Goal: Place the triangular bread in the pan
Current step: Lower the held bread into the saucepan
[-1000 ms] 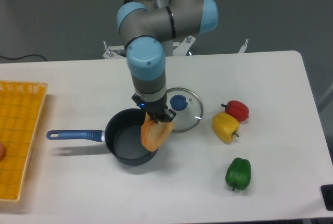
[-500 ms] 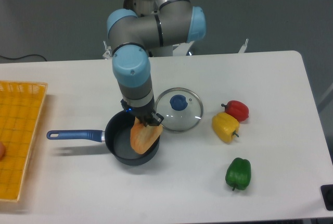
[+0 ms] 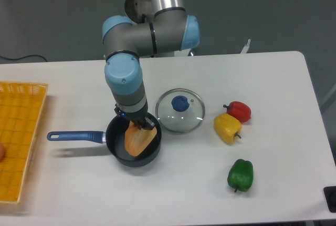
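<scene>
The golden-orange triangular bread [image 3: 138, 140] hangs point-up over the inside of the dark pan [image 3: 116, 147], whose long blue handle [image 3: 73, 136] points left. My gripper [image 3: 140, 125] comes straight down from the arm and is shut on the bread's top corner. Whether the bread's lower edge touches the pan bottom I cannot tell. The fingers are mostly hidden by the wrist and the bread.
A round glass lid with a blue knob [image 3: 180, 110] lies just right of the pan. Red [image 3: 239, 110], yellow [image 3: 227, 127] and green [image 3: 240, 174] bell peppers sit to the right. A yellow basket [image 3: 18, 136] stands at the left table edge.
The arm has carried the bread leftward, from over the pan's right rim to over its middle, and a little lower.
</scene>
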